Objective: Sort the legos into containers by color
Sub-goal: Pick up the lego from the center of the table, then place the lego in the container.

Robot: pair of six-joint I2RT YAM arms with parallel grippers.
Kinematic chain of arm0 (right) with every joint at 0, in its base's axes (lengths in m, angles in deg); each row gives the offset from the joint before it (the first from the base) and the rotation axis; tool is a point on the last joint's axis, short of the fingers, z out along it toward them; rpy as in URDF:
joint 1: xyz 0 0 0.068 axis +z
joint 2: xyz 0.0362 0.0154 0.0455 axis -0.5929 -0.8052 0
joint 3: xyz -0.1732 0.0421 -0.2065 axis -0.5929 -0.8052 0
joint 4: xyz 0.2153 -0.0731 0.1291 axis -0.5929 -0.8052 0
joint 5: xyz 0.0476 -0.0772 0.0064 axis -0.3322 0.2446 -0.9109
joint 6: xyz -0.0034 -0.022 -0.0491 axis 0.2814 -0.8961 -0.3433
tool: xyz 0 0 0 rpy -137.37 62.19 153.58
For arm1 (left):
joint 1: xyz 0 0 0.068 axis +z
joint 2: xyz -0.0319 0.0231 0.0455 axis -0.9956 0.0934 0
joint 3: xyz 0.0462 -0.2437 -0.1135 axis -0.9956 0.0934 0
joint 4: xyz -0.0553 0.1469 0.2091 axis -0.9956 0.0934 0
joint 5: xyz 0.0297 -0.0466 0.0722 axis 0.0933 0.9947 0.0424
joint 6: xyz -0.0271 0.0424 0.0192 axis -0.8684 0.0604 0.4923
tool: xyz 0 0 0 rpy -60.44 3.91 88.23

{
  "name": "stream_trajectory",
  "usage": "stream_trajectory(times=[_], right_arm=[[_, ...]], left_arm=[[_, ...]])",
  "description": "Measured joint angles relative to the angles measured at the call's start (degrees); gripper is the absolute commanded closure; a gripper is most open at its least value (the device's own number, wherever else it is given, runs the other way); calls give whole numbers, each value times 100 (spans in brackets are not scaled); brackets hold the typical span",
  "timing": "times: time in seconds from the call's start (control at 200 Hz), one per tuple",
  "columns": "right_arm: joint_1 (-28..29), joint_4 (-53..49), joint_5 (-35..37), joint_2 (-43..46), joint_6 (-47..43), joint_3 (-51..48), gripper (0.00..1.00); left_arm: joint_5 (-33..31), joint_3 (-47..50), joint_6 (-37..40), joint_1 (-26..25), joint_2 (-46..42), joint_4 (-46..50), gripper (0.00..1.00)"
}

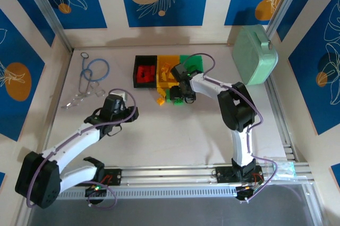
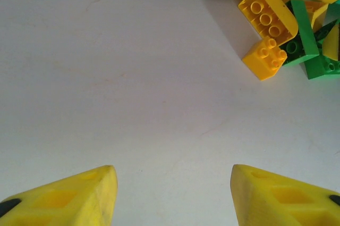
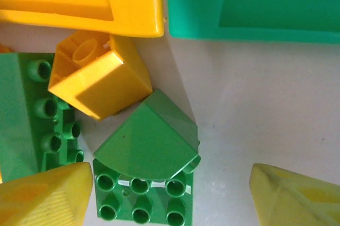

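Between the fingers of the right claw (image 3: 172, 178): two green pieces, one green curved-top brick (image 3: 146, 141) lying over one green studded brick (image 3: 141, 207). Jaws wide, closed on neither; left finger just beside the studded one, contact not determinable, right finger well apart.
Just left of that pair: one yellow brick (image 3: 98, 80), tilted, hollow underside showing, touching the curved top. Further left: green studded pieces (image 3: 32, 109), number unclear, cut off at the frame edge.
Ahead of the right claw (image 1: 180, 95): three bins in a row, namely one black bin (image 1: 137, 72), one yellow bin (image 3: 133, 2) and one green bin (image 3: 249, 2). Yellow and green bins touching side by side, both cropped in the wrist view.
Inside the black bin: red bricks (image 1: 144, 72), several, hard to separate. Yellow bin contents too jumbled to count.
Ahead and right of the left claw (image 2: 172, 183): one rounded yellow brick (image 2: 265, 18), one small yellow brick (image 2: 265, 58), at least two green bricks (image 2: 305, 45) partly overlapped and cropped. Jaws of the left claw (image 1: 121, 98) apart over bare table (image 2: 133, 88).
Open room: broad bare surface ahead of the left claw; a bare strip right of the right claw up to the green bin wall.
Beyond and left of the left claw: one stethoscope (image 1: 95, 69). Well right of the right claw: one mint-green case (image 1: 255, 56), at the table edge.
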Motion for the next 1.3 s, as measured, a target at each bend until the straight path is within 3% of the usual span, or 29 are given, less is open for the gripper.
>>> stream_trajectory(times=[0.49, 0.695, 1.076, 1.296], right_arm=[[229, -302, 90, -343, 9, 243, 41], [339, -339, 275, -345, 66, 240, 56], [358, -612, 625, 507, -17, 105, 58], [-173, -785, 662, 750, -356, 852, 57]], left_arm=[[-20, 334, -87, -2, -129, 4, 43], [-20, 356, -144, -2, -129, -2, 44], [-17, 356, -149, -2, -129, -4, 44], [-17, 356, -168, -68, -129, -9, 44]])
